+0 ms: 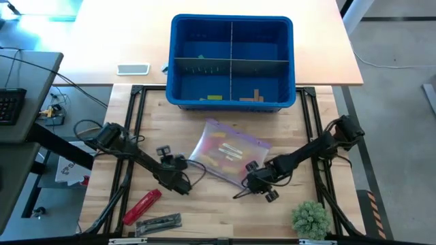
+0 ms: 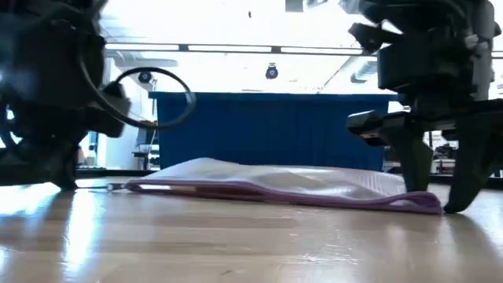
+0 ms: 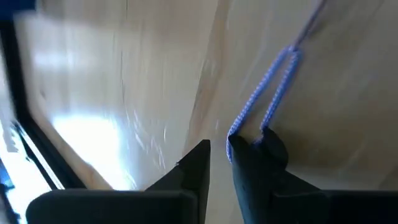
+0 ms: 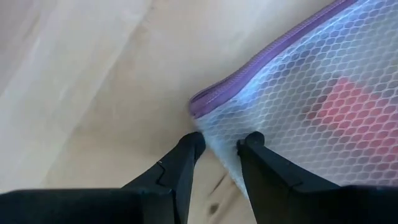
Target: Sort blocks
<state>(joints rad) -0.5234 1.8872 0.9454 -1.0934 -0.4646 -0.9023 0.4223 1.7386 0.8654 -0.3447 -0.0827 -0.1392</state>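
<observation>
A see-through mesh pouch [image 1: 228, 153] with purple zip edging lies flat on the wooden table, with coloured blocks [image 1: 230, 151] showing through it. A few more blocks [image 1: 214, 97] lie in the blue divided bin [image 1: 231, 27] beyond it. My left gripper [image 1: 182, 181] stands left of the pouch, shut on its thin purple pull cord [image 3: 267, 93]. My right gripper [image 1: 254, 179] is at the pouch's near right corner, part open around that corner. My left gripper [image 3: 221, 152] has the looped end of the pull cord [image 3: 235, 132] at its fingertips. One strand runs into the narrow gap between the fingers, the other lies over one fingertip [image 3: 264, 140]. The fingers slant down and the cord runs away toward the pouch. My right gripper [image 4: 222, 144] has the pouch's mesh corner [image 4: 214, 134], just below the end of the purple zip, between its two fingers. The fingers come from above, slanting down. The pouch [image 2: 275, 185] lies flat on the table beside them.
A red cylindrical tool [image 1: 142, 206] and a grey flat object [image 1: 158, 222] lie near the front left. A small green plant [image 1: 311, 218] stands at the front right. A black frame [image 1: 136, 116] borders the work area. A phone-like thing [image 1: 133, 69] lies left of the bin.
</observation>
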